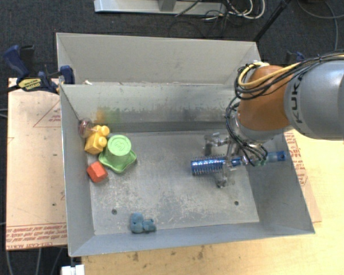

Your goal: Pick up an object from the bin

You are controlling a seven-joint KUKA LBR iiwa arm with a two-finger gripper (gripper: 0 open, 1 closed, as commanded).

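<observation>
The hand (218,164) is low in the right part of the bin (160,199). It is over a blue bumpy stick (205,166), a bit like a little brush. The hand is spread wide. One finger is on the far side of the stick and one is on the near side. They do not look like they are pinching it yet.

I think the job now is to close on the stick. To do it well, the hand should go right down to the floor and squeeze across the thin way. It should hold near the middle so the stick does not tip.

The stick lies flat. Its long way runs left to right. One end points at the arm. The other end points at the green cup (118,152), the yellow toy (96,140) and the red block (97,172), which sit far off on the left.
</observation>
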